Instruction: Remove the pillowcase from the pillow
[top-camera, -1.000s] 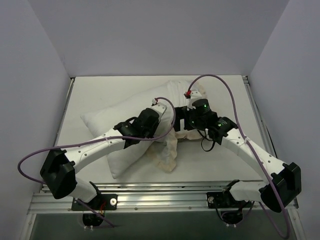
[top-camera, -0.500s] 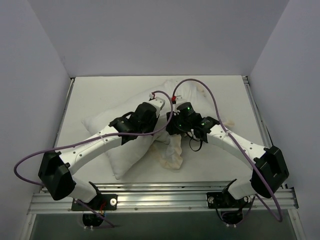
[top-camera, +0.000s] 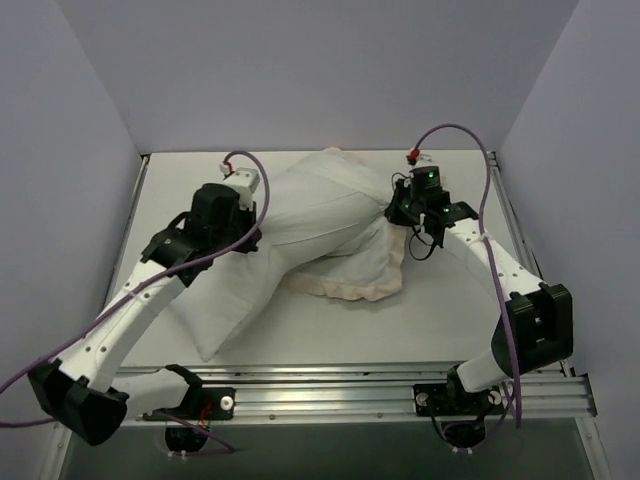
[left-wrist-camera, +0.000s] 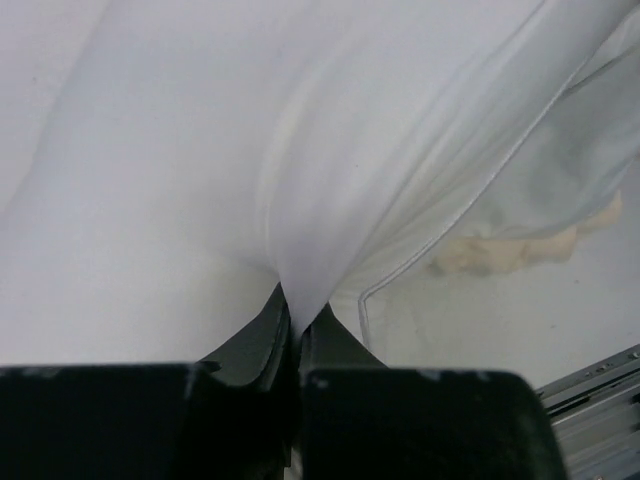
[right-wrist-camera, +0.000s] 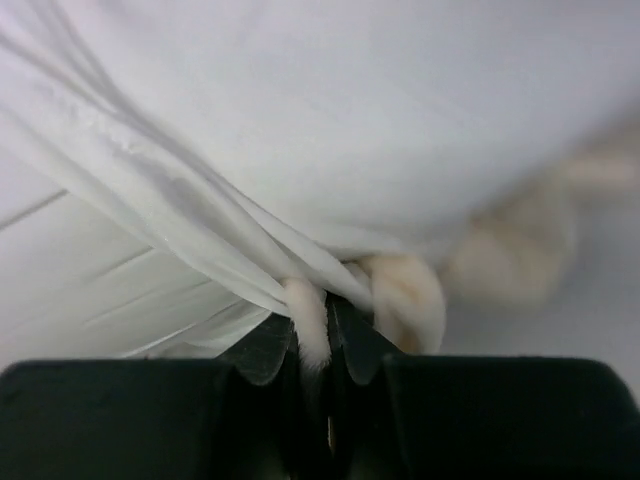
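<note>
Top external: pinches obscured. Found left gripper (left-wrist-camera: 297, 325) nipped on pillow (left-wrist-camera: 150, 200), right gripper (right-wrist-camera: 327, 335) clamping blurred cream ruffle (right-wrist-camera: 405, 295) of pillowcase (top-camera: 340, 215).

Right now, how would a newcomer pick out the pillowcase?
On the table lies one white heap. The pillowcase is its right part, pinched by the right gripper. Only it has a cream ruffled edge; the pillow is plain.
</note>
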